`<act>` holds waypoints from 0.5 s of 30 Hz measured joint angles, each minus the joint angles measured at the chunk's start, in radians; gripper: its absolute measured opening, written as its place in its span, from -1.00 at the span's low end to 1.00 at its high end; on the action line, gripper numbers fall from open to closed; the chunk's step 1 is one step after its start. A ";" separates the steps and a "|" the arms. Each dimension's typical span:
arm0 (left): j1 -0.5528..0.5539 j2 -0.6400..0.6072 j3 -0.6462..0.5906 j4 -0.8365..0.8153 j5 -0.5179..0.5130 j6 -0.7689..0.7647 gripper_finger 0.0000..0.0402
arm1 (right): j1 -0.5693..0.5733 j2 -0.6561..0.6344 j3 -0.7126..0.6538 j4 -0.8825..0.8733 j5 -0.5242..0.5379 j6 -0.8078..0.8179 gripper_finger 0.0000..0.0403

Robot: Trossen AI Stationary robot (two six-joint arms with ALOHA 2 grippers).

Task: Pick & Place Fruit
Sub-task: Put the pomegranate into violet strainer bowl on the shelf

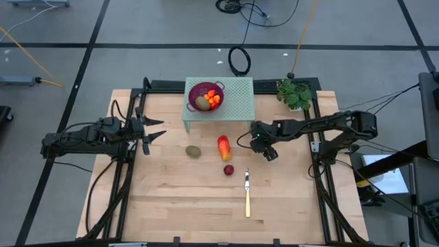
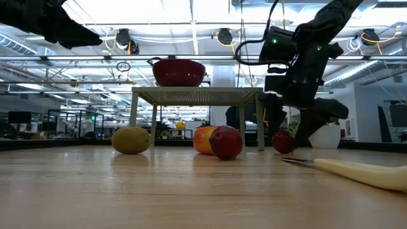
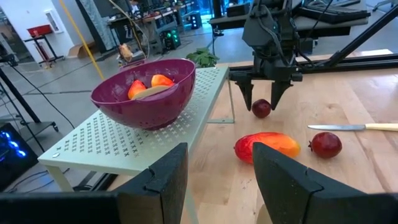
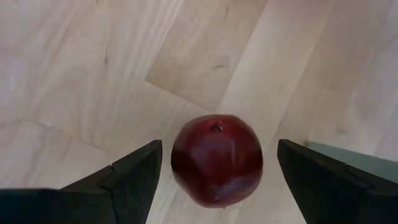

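As it hovers, right hand (image 4: 214,171) wide over red fruit (image 4: 216,158)

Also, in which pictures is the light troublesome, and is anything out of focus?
Low view: bright ceiling lights behind leave the purple perforated colander bowl dark, and the near pale knife handle is blurred. Right wrist view: the dark red toy fruit is sharp, with a soft highlight. High view: even light, faint shadows.
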 joint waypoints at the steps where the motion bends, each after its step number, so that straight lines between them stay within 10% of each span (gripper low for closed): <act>1: 0.000 0.000 0.000 0.000 0.000 0.003 -0.09 | 0.000 0.001 0.000 -0.001 0.000 0.000 0.56; 15: 0.000 0.000 0.000 0.000 -0.002 0.007 -0.09 | 0.000 0.001 0.000 -0.002 -0.003 0.003 0.27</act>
